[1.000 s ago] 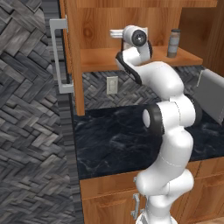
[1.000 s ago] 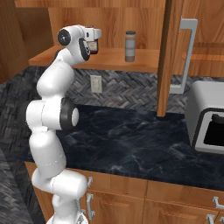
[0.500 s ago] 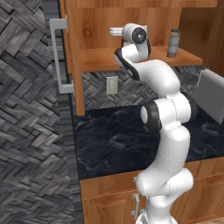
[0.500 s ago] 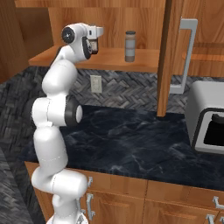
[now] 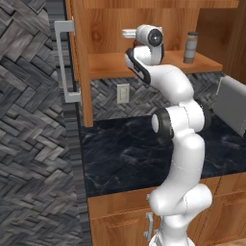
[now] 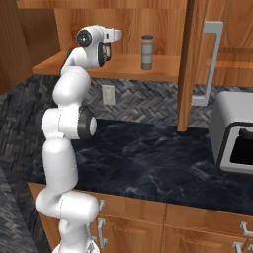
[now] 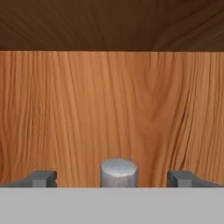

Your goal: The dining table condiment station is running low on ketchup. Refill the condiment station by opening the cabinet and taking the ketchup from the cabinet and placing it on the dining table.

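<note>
The cabinet [image 5: 144, 19] stands open, with both doors swung out and its wooden shelf [image 6: 123, 64] holding a bottle at the left. My gripper [image 5: 124, 33] [image 6: 117, 34] reaches in level over the shelf's left part, pointing at the back wall. In the hand view the gripper [image 7: 113, 178] is open, its fingertips [image 7: 43, 178] wide apart, and a small grey rounded cap [image 7: 118, 171] rises between them. I cannot tell whether that cap belongs to the ketchup, and nothing is held. The dining table is out of view.
A tall grey can [image 5: 191, 47] [image 6: 147, 52] stands further right on the shelf. The left door with its bar handle [image 5: 64, 62] and the right door [image 6: 190, 64] jut out over the black counter [image 6: 148, 158]. A silver oven [image 6: 232, 133] sits at the right.
The hand has risen slightly and pushed a little deeper into the cabinet. The jaws have stayed wide apart.
</note>
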